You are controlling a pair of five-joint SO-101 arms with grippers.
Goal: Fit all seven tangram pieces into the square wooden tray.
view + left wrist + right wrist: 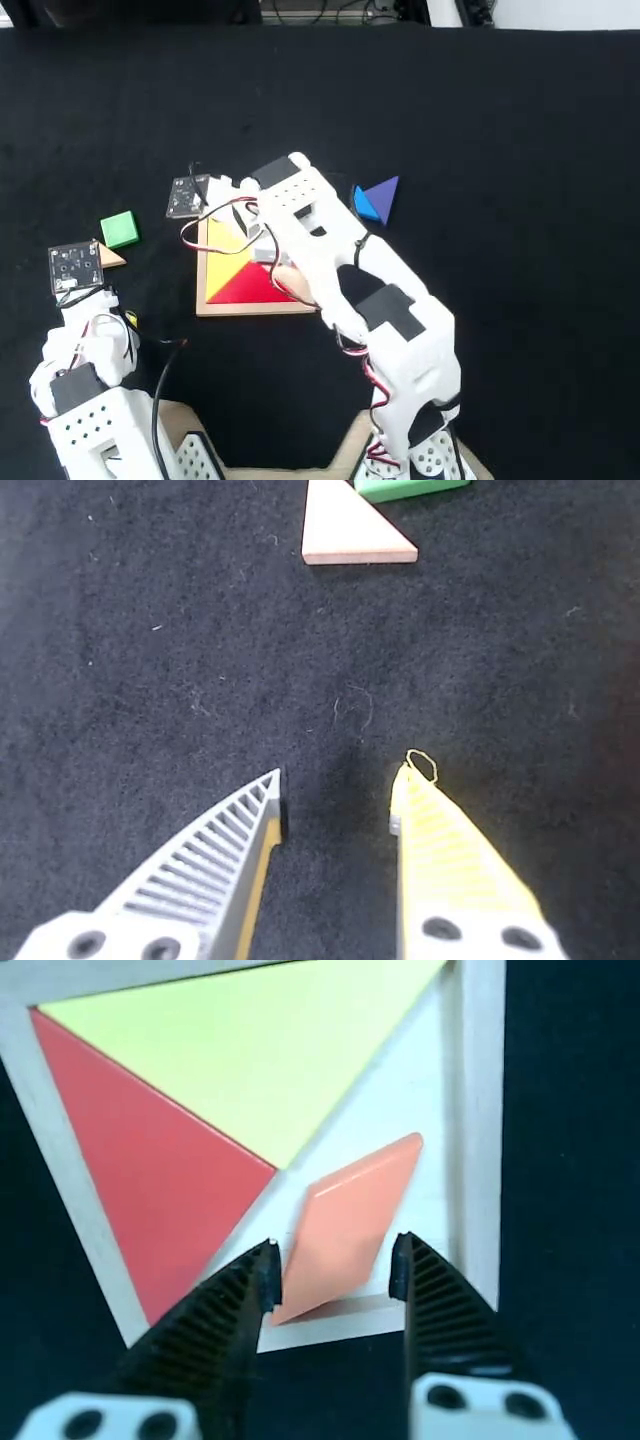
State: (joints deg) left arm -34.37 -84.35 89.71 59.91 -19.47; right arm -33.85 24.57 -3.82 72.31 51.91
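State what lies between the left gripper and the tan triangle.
Only bare black cloth separates the left gripper from the tan triangle; the left wrist view shows this.

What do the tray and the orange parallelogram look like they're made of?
The tray looks like pale wood, judging by its matte, light rim. The orange parallelogram is possibly painted wood or plastic; its smooth, evenly coloured face leaves that open.

The right arm (330, 250) lies across the wooden tray (240, 309) in the high view, hiding its right half and parts of the yellow triangle (225, 245) and red triangle (245, 288). In the left wrist view the top edge cuts off most of the green square (410, 488) and the tip of the tan triangle (350, 535) — from above, the left arm's camera board (75, 265) covers part of that triangle.
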